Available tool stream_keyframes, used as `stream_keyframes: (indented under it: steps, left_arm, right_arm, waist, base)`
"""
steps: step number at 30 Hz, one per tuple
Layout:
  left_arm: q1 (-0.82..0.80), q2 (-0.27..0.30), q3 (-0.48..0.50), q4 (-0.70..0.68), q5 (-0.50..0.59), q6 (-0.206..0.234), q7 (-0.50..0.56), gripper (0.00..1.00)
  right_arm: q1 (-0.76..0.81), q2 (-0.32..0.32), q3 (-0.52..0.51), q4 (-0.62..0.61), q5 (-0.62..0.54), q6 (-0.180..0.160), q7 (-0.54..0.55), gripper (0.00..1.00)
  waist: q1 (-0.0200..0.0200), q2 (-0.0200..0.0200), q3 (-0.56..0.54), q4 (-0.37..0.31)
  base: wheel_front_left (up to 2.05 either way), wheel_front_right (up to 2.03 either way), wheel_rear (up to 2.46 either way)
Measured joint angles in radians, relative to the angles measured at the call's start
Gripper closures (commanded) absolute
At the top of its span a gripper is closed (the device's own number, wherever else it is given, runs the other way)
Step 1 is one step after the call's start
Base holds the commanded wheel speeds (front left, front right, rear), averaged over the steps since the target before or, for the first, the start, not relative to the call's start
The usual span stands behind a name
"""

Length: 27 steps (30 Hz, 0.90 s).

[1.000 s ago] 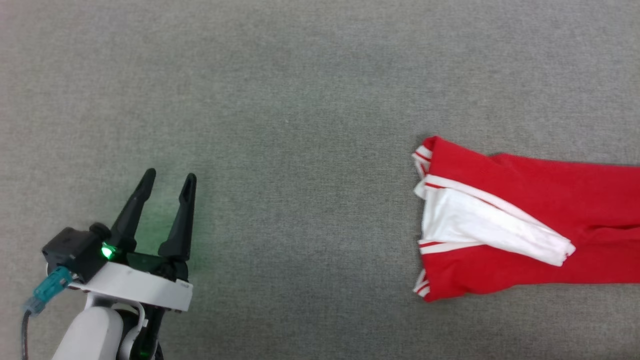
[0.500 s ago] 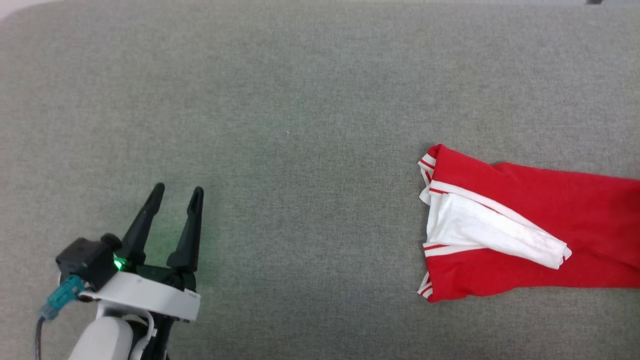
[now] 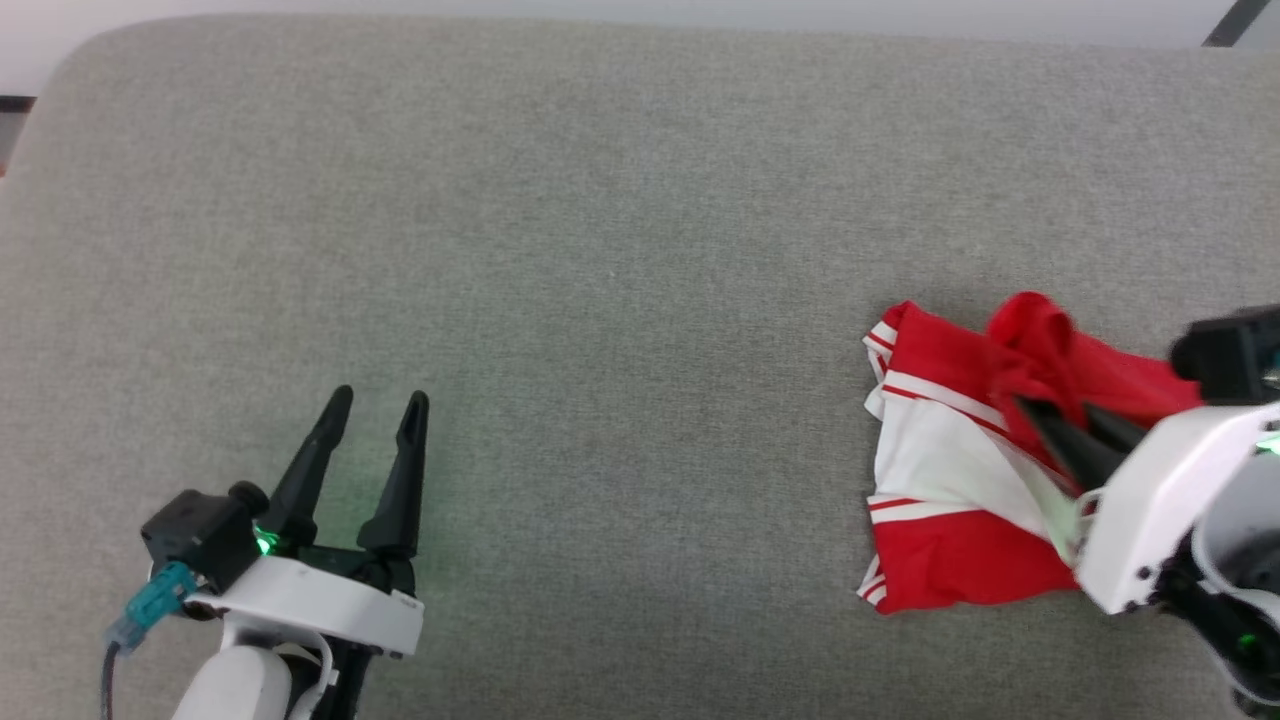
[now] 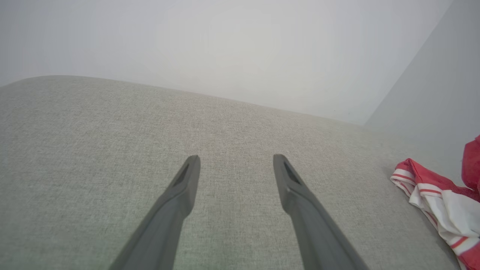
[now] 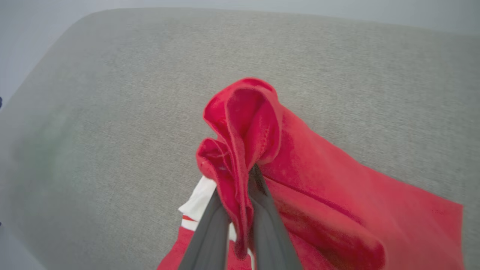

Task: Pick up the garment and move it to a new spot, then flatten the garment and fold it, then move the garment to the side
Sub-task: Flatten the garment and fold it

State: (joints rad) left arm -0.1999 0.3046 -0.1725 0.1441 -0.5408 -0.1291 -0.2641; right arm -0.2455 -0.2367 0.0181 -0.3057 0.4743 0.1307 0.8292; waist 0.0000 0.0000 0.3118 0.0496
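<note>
Gripping claw: my right claw (image 3: 1050,405) (image 5: 240,180) is pinched nearly together on a bunched red fold of the shirt (image 3: 940,545) (image 5: 318,180) (image 4: 442,195); the cloth runs between my two dark fingers and swells past their tips.
Held fold: a rounded red loop with a stitched hem, lifted clear of the grey surface (image 3: 640,250) (image 5: 337,56) (image 4: 93,131) and standing higher than the rest of the shirt.
Shirt body: on the grey surface at my right, under and beside the right claw; red, with a white sleeve panel and white-and-red striped trim along the edge nearest the middle of the surface; crumpled, partly folded over itself.
Right wrist housing (image 3: 1160,510): white, at the lower right of the head view, covering the shirt's right-hand part.
Free claw: my left claw (image 3: 380,396) (image 4: 236,157) stands wide with nothing between its fingers, over bare grey fabric at my lower left, well apart from the shirt.
Left wrist fittings: a green light (image 3: 265,543) glows at the base of the fingers; a teal plug (image 3: 150,605) with a grey cable sits on the outer side.
Surface: grey woven fabric with rounded far corners.
Background: a pale wall (image 4: 225,45) beyond the far edge.
</note>
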Motion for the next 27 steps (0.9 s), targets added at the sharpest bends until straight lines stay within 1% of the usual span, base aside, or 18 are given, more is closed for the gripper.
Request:
stream_keyframes:
  steps: [4,7,14,19,20,21,22,23,24,27]
  left_arm:
    - [0.000,-0.006,-0.002,0.005,-0.004,0.000,0.000,0.00]
    - [-0.001,-0.009,0.000,0.005,-0.007,0.000,0.000,0.00]
    - [-0.012,-0.020,-0.003,0.010,-0.013,0.000,0.000,0.00]
    - [-0.017,-0.024,-0.006,0.013,-0.014,0.000,0.000,0.00]
    - [-0.017,-0.024,-0.006,0.014,-0.015,0.000,0.000,0.00]
    - [-0.017,-0.024,-0.006,0.015,-0.015,0.000,0.000,0.00]
    - [-0.018,-0.024,-0.005,0.016,-0.016,0.000,0.000,0.00]
    - [-0.017,-0.024,-0.002,0.017,-0.018,0.000,0.000,0.00]
    - [-0.017,-0.024,-0.001,0.017,-0.019,0.000,0.000,0.00]
    - [-0.012,-0.024,0.004,0.023,-0.020,0.000,0.000,0.00]
  right_arm:
    - [-0.017,0.026,0.065,0.013,-0.008,0.000,-0.011,1.00]
    - [-0.018,0.038,0.095,0.048,-0.011,0.000,-0.030,1.00]
    - [-0.021,0.027,0.127,0.180,-0.037,0.000,-0.126,1.00]
    - [-0.038,0.030,0.153,0.264,-0.036,0.000,-0.189,1.00]
    - [-0.044,0.029,0.157,0.274,-0.036,0.000,-0.198,0.98]
    - [-0.050,0.029,0.162,0.283,-0.036,0.000,-0.206,0.80]
    - [-0.054,0.028,0.169,0.290,-0.036,0.000,-0.213,0.55]
    - [-0.055,0.028,0.177,0.296,-0.036,0.000,-0.219,0.23]
    - [-0.055,0.029,0.182,0.299,-0.032,0.000,-0.226,0.00]
    - [-0.068,0.030,0.188,0.296,-0.011,0.000,-0.242,0.00]
  waist:
    - [0.0000,0.0000,0.001,0.014]
    - [0.0000,0.0000,0.003,0.025]
    - [0.0000,0.0000,0.017,0.043]
    - [0.0000,0.0000,0.026,0.046]
    - [0.0000,0.0000,0.026,0.046]
    - [0.0000,0.0000,0.025,0.046]
    - [0.0000,0.0000,0.024,0.045]
    - [0.0000,0.0000,0.021,0.043]
    - [0.0000,0.0000,0.018,0.041]
    - [0.0000,0.0000,0.007,0.033]
  base:
    - [0.00,0.00,0.00]
    - [0.00,0.00,0.00]
    - [0.00,0.00,0.00]
    - [0.00,0.00,0.00]
    - [0.00,0.00,0.00]
    - [0.00,0.00,0.00]
    - [0.00,0.00,0.00]
    - [0.00,0.00,0.00]
    - [0.00,0.00,0.00]
    - [0.00,0.00,0.00]
